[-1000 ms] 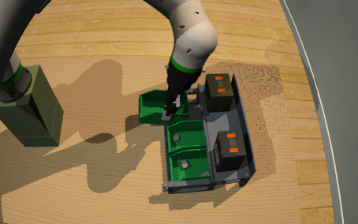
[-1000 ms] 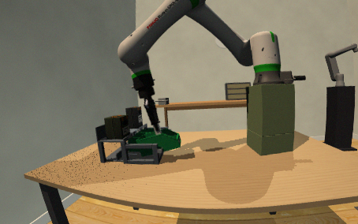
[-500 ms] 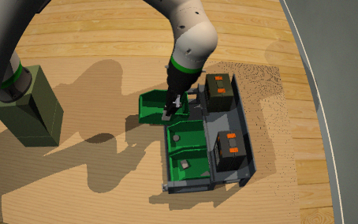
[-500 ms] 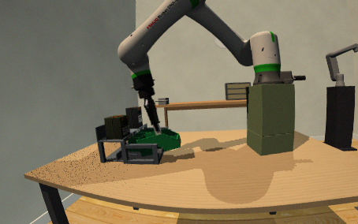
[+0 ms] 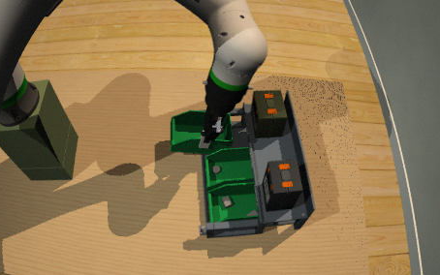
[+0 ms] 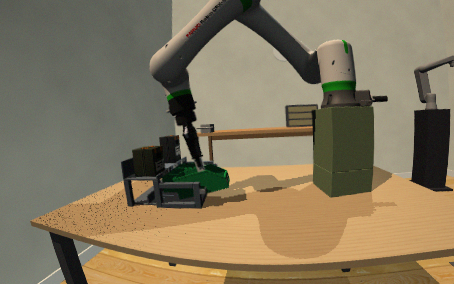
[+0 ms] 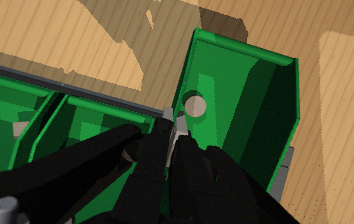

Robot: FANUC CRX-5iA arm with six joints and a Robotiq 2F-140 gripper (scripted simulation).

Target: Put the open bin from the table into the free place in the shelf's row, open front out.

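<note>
Carrying the open bin (image 5: pixel 189 130) with the tool (image 5: pixel 211 137) clamped on its side wall: keep it level, clear the shelf (image 5: pixel 299 160) lip.

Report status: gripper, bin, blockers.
Gripper shut on loose bin's side wall. Bin partly over shelf's front lip, not seated, round part inside. Neighbour bin close alongside.

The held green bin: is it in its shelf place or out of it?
Out. The bin juts out in front of the shelf, its side wall pinched by the gripper.
</note>
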